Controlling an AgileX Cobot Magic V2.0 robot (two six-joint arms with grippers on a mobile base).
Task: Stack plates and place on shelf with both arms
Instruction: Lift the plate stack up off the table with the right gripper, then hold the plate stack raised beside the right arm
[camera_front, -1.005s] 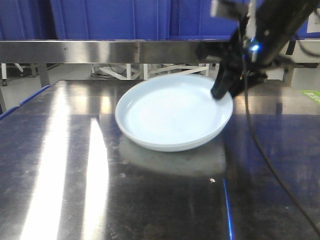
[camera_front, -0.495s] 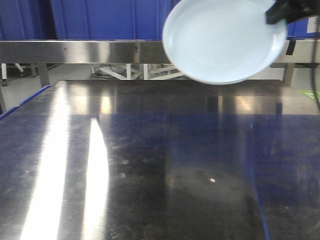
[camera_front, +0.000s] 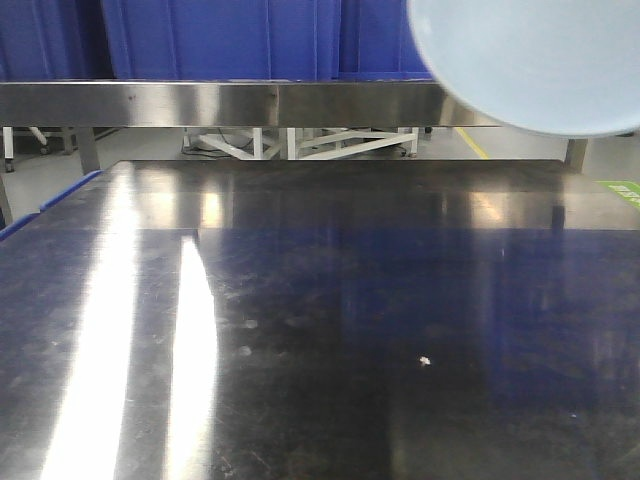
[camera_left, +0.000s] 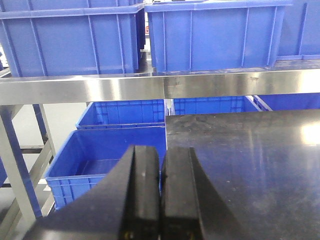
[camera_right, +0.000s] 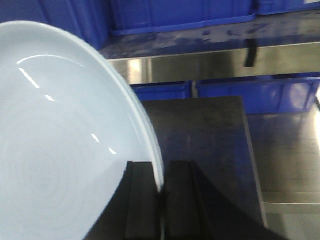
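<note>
Two hands, only one busy: the right hand pinches the rim of the plates, which tilt up and spread leftward from its fingers. They hang above the surface's far right corner, in front of the steel shelf. The left hand, pressed closed on nothing, hangs at the surface's left edge, so the right is plainly nearer.

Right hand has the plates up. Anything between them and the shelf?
No loose object shows between the plates and the shelf. But blue bins stand along the shelf top, leaving only a bare strip at its front edge in the right wrist view, so room looks tight. The right hand grips the plates' rim.
</note>
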